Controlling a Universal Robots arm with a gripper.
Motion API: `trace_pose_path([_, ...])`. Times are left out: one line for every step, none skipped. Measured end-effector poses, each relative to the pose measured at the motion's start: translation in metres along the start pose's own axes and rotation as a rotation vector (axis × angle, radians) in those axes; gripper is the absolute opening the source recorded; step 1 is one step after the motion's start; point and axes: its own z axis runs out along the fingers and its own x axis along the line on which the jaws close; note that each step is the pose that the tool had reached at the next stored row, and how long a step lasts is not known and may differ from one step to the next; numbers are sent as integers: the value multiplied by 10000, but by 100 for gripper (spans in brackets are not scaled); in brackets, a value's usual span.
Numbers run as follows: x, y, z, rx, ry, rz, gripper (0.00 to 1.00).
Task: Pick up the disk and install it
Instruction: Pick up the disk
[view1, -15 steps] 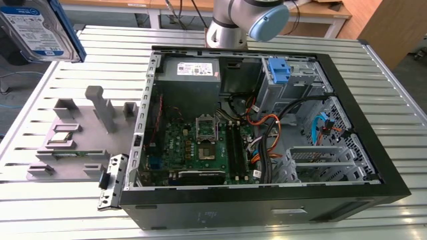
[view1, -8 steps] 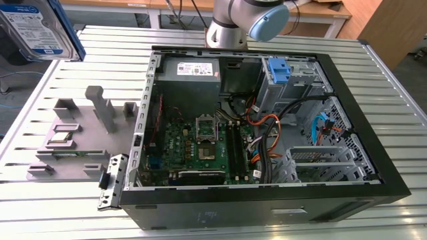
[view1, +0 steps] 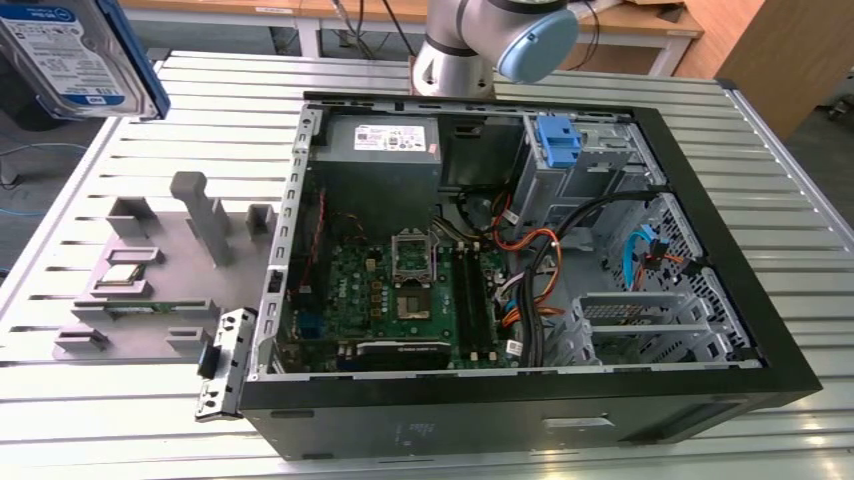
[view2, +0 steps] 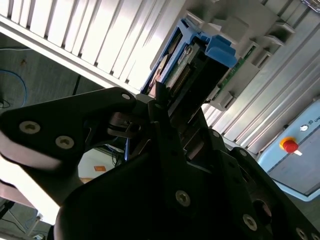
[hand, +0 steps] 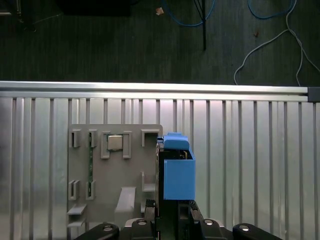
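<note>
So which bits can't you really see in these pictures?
- The disk, exterior view: the picture's top and left edges cut part of it off.
- The disk's gripped end, second wrist view: hidden behind the black end effector that is shut on it.
- The inside of the drive cage, exterior view: hidden by its metal walls and the blue bracket on top.
</note>
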Motion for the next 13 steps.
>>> trace_pose_path([-1, 0, -6, 0, 0, 0, 35])
trace_pose_path([-1, 0, -9, 0, 0, 0, 35])
trace_pose_path([-1, 0, -12, 1, 0, 0, 35])
trace_pose_path([-2, 0, -16, 2, 0, 0, 35])
trace_pose_path([-3, 0, -19, 2, -1, 0, 35])
trace_pose_path([-3, 0, -22, 3, 0, 0, 35])
trace_pose_path([-3, 0, -25, 3, 0, 0, 35])
trace_pose_path([-4, 0, -27, 3, 0, 0, 35])
trace_pose_path([-4, 0, -30, 2, 0, 0, 35])
trace_pose_path([-4, 0, -32, 3, 0, 0, 35])
trace_pose_path([-4, 0, -34, 4, -1, 0, 35])
trace_pose_path([-5, 0, -36, 4, -1, 0, 35])
trace_pose_path([-5, 0, -40, 2, 0, 0, 35])
